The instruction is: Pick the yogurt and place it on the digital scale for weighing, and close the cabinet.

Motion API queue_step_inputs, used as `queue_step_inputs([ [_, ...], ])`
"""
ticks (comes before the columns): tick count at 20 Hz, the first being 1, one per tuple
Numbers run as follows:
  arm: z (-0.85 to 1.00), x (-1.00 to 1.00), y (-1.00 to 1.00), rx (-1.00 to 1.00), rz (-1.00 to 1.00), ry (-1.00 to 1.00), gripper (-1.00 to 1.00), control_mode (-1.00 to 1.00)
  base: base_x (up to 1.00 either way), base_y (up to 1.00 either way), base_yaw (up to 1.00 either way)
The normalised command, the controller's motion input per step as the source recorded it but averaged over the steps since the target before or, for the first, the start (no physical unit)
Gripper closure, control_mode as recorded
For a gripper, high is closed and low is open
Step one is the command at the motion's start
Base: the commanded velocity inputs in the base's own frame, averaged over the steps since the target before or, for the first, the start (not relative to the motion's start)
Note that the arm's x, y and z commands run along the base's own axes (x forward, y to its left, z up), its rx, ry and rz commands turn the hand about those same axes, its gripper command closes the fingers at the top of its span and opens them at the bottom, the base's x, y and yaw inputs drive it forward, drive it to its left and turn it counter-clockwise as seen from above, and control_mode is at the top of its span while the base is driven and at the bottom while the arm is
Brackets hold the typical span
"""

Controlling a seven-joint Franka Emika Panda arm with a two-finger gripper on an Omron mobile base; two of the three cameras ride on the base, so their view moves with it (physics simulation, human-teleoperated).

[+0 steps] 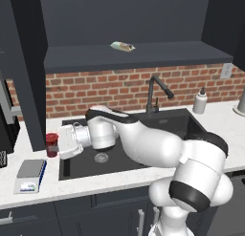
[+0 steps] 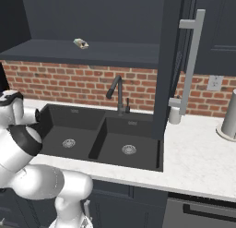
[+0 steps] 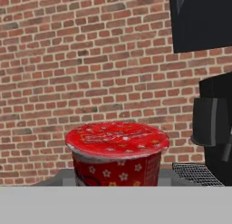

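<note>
Dark charcoal upper wall cabinet (image 1: 134, 20) stands open, pale wrapped packet (image 1: 122, 46) on its shelf. White arm's gripper (image 1: 58, 143) closed on small red patterned yogurt cup (image 1: 52, 144), above counter's left end, just right of the flat grey-plated digital scale (image 1: 29, 175).

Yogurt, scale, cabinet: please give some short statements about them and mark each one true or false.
1. The gripper is shut on the yogurt. True.
2. The yogurt sits on the digital scale. False: it is held above the counter, right of and behind the scale.
3. The cabinet door is open. True.
4. A pale packet lies on the cabinet shelf. True.
5. The scale is in the sink. False: it is on the counter, left of it.
</note>
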Motion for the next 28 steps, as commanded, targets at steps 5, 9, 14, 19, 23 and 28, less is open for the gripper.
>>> queue_step_inputs([
  [5,-0.24,0.0,0.43,-0.13,-0.01,0.0,1.0,-1.0,0.0,0.0,0.0],
  [9,-0.36,0.0,0.33,-0.04,0.0,0.0,1.0,-1.0,0.0,0.0,0.0],
  [14,-0.31,0.0,0.07,0.0,0.0,-0.01,1.0,-1.0,0.0,0.0,0.0],
  [19,-0.31,0.0,0.0,0.0,0.0,-0.02,1.0,-1.0,0.0,0.0,0.0],
  [23,-0.33,0.0,0.0,0.0,0.0,0.0,1.0,-1.0,0.0,0.0,0.0],
  [28,-0.21,0.0,0.07,-0.04,0.0,-0.01,1.0,-1.0,0.0,0.0,0.0],
])
